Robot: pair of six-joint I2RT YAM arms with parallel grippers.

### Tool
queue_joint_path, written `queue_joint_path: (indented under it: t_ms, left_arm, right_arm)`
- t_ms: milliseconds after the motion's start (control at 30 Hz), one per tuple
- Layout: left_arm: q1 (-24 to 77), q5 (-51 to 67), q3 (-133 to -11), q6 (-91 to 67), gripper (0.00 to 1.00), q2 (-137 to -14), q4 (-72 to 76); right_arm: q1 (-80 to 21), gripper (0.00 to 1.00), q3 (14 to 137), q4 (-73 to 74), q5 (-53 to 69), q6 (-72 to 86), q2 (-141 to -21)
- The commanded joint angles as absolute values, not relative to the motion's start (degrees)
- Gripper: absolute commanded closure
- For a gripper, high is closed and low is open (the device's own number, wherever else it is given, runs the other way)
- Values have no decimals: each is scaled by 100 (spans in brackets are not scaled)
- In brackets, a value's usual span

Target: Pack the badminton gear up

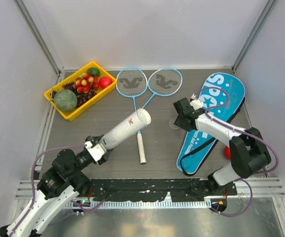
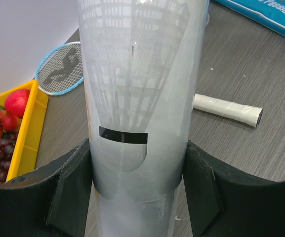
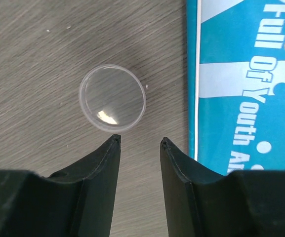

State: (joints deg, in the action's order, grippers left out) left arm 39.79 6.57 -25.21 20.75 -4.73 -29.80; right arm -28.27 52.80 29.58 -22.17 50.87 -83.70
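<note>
My left gripper (image 1: 99, 148) is shut on the lower end of the long white tube (image 1: 127, 127), which slants up toward the table's middle. On the tube wall (image 2: 137, 98) a feather shuttlecock (image 2: 132, 59) is printed, and the jaws press both sides. Two light-blue rackets (image 1: 131, 83) (image 1: 165, 81) lie at the back, their white handles crossing toward the front (image 1: 141, 148). The blue racket bag (image 1: 212, 116) lies at the right. My right gripper (image 3: 138, 141) hangs open and empty over the table beside the bag's edge (image 3: 246, 74). A clear round cap (image 3: 112, 104) lies just ahead of its fingertips.
A yellow tray (image 1: 78, 114) of fruit stands at the back left, close to the left racket head (image 2: 61, 69). A loose red apple (image 1: 227, 152) sits by the bag's near right edge, next to the right arm. White walls enclose the table on three sides.
</note>
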Motion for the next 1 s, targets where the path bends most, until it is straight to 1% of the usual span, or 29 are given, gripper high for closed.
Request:
queue_joint_path:
  t_ms: [0, 167, 400, 433, 467, 500, 533, 567, 800, 967]
  left_arm:
    - [3990, 721, -2558, 1986, 90, -395, -2443]
    - [3999, 729, -2540, 1995, 90, -378, -2426]
    - [3990, 677, -2523, 2004, 90, -360, -2417]
    - [3990, 677, -2531, 2004, 90, -360, -2417]
    - [3990, 668, -2531, 2013, 90, -360, -2408]
    - [3999, 659, -2531, 2013, 90, -369, -2417]
    - [3990, 668, -2523, 2013, 90, -378, -2426]
    - [3999, 668, -2531, 2013, 90, -387, -2417]
    - [3999, 668, -2531, 2013, 90, -439, -2417]
    - [3990, 668, -2523, 2013, 89, -483, -2470]
  right_arm:
    - [-2690, 58, 5555, 2628, -2039, 5396, -8788]
    - [-2619, 61, 5607, 2364, -1846, 5414, -9350]
    - [-2531, 70, 5651, 2399, -1784, 5563, -9808]
    - [-2531, 75, 5651, 2399, -1793, 5563, -9826]
    - [-2523, 77, 5651, 2417, -1802, 5555, -9835]
    - [-2522, 85, 5651, 2417, -1810, 5529, -9826]
    - [-2514, 88, 5660, 2426, -1837, 5520, -9809]
    - [-2514, 95, 5660, 2443, -1837, 5493, -9791]
    - [-2514, 95, 5616, 2523, -2056, 5309, -9212]
    - [-2522, 95, 5458, 2400, -2101, 5151, -8317]
